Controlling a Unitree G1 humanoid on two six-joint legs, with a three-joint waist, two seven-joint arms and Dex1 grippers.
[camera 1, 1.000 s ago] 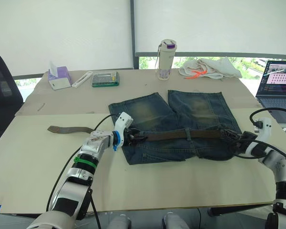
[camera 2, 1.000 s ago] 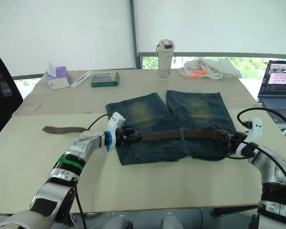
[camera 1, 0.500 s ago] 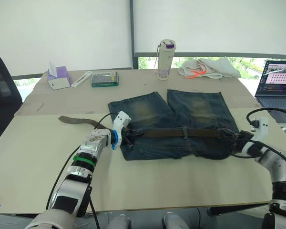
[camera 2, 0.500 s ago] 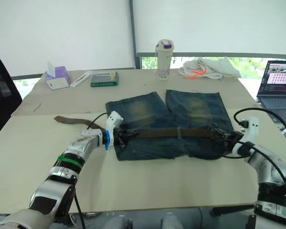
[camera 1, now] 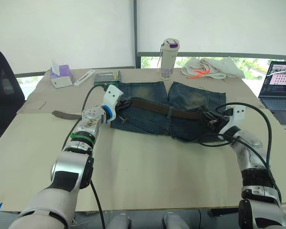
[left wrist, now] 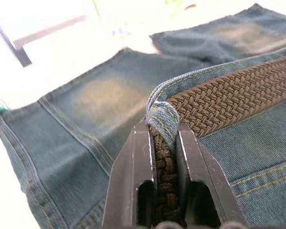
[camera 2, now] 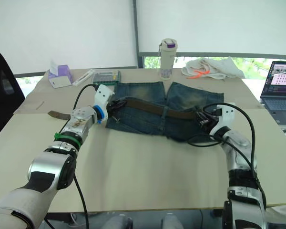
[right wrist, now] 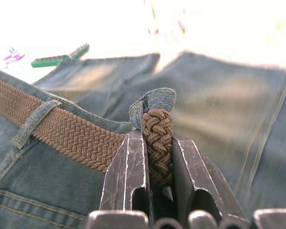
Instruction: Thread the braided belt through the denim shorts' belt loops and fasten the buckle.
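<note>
The denim shorts lie with the legs on the table pointing away from me and the waistband held up off it. The braided belt runs through the belt loops along the waistband. Its loose brown tail trails left on the table. My left gripper is shut on the belt and a fold of denim at the waistband's left end; the left wrist view shows the braid pinched between its fingers. At the right end my right gripper is shut on the belt beside a denim loop. The buckle is hidden.
A bottle stands just beyond the shorts' legs. A white cloth with orange cord lies at the back right and a laptop at the right edge. A tissue box and a green box sit back left.
Both grippers have moved away from me and closer together, dragging the shorts and belt toward the back of the table. The belt's loose tail has slid along.
</note>
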